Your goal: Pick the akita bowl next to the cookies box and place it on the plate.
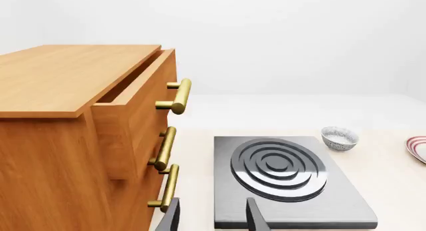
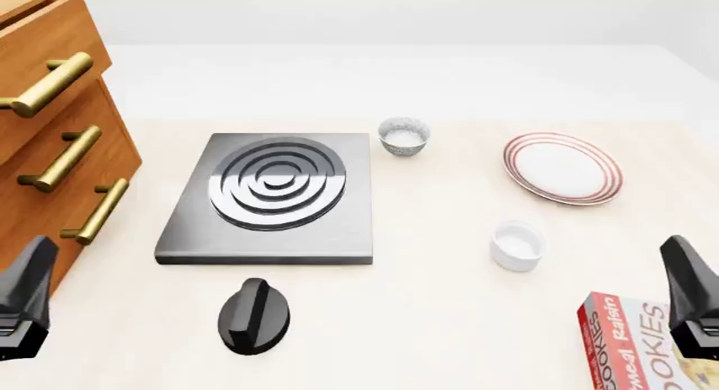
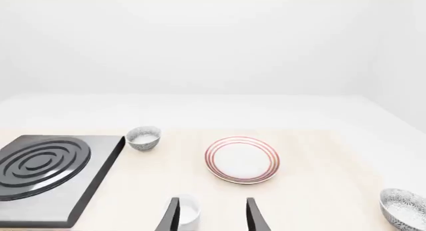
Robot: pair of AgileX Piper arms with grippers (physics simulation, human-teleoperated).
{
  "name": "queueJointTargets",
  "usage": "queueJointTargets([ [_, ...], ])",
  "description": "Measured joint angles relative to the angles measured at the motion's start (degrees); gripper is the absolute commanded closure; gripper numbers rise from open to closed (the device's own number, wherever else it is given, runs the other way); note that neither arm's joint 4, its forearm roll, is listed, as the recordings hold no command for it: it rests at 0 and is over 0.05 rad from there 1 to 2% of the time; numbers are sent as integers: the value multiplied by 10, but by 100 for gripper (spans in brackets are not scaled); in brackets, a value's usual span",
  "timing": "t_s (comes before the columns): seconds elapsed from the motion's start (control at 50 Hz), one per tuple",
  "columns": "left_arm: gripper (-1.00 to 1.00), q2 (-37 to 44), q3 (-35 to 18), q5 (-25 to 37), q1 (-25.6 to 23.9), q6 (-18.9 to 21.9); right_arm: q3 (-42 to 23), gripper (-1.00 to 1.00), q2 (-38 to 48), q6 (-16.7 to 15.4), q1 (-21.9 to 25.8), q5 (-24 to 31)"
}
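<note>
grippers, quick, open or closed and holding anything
Left gripper: open, holding nothing.
Right gripper: open, holding nothing.

Two speckled bowls (image 3: 143, 137) (image 3: 404, 207) (one only in the right wrist view), one ringed plate (image 2: 561, 168), one white cup (image 2: 518, 244), one cookies box (image 2: 636, 344), one stove burner (image 2: 273, 197), one black knob (image 2: 254, 315), one wooden cabinet (image 2: 56, 146) with three drawers.

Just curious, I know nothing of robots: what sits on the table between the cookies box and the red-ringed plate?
In the front view, a plain white cup stands between the cookies box and the plate.
</note>
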Motion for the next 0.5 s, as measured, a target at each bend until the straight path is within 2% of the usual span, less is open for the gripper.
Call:
queueJointTargets([
  [0.3, -100, 0, 0, 0, 0, 0, -4, -100, 56, -4, 3, -33],
  [0.5, -100, 0, 0, 0, 0, 0, -57, -100, 74, -16, -6, 26],
])
